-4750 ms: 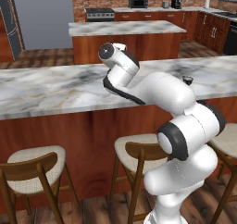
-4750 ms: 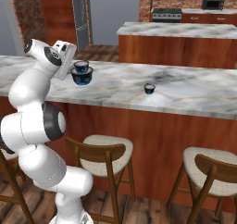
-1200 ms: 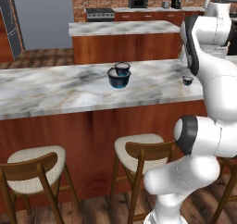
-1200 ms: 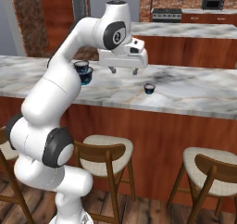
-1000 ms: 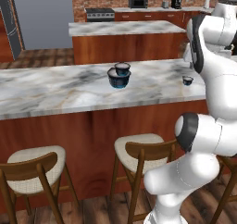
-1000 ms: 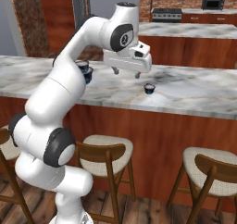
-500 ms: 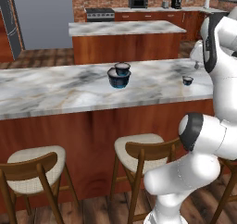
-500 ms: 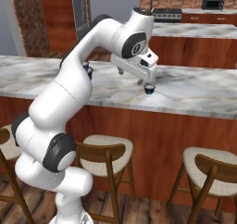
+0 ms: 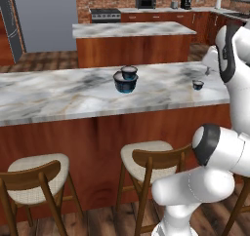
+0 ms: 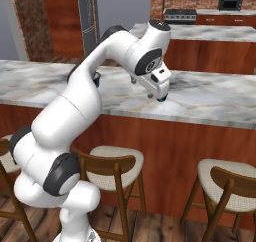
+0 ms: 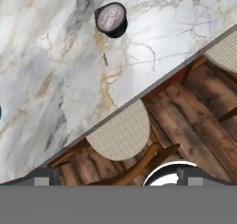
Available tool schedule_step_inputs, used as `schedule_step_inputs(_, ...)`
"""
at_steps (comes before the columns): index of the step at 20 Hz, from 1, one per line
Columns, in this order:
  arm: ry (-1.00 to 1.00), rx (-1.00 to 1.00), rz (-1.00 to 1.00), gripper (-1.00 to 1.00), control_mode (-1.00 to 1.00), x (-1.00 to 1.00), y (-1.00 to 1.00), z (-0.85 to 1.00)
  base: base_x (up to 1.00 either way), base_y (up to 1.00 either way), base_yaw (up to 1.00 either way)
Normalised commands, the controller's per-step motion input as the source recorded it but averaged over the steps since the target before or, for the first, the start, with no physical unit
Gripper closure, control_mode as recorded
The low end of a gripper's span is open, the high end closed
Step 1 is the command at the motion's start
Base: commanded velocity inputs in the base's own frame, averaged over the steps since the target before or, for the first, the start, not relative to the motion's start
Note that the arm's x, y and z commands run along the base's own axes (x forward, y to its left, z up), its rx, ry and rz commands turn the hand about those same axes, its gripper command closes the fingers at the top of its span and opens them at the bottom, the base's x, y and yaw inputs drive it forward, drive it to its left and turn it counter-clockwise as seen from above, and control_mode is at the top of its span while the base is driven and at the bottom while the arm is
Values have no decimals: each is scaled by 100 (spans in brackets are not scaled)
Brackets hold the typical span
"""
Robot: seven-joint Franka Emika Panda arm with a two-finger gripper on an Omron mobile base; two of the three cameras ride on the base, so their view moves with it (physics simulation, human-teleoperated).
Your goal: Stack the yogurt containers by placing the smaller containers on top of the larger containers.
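The tiniest tub (image 11: 111, 19), dark with a pale grey top, stands alone on the marble table (image 11: 55, 79); the pincer (image 11: 113, 179) seems spread wide, empty.

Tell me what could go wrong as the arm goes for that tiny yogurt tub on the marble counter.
The tiniest dark tub with a pale grey top sits off toward the hand view's top edge, not between the open gripper's tips, so a straight descent might miss or tip it. The middle-sized tub stacked on the widest blue tub offers a small landing spot.
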Motion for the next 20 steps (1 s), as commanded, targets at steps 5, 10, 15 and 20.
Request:
schedule_step_inputs(5, 0, 8, -11, -100, -100, 0, -3, -29, 0, 0, 0)
schedule_step_inputs(10, -1, 8, -3, -100, -100, 0, -12, -6, 0, 0, 0)
schedule_step_inputs(15, -1, 9, 0, -100, -100, 1, -14, 0, 0, 0, 0)
schedule_step_inputs(20, 0, 9, 0, -100, -100, 18, -6, 0, 0, 0, 0)
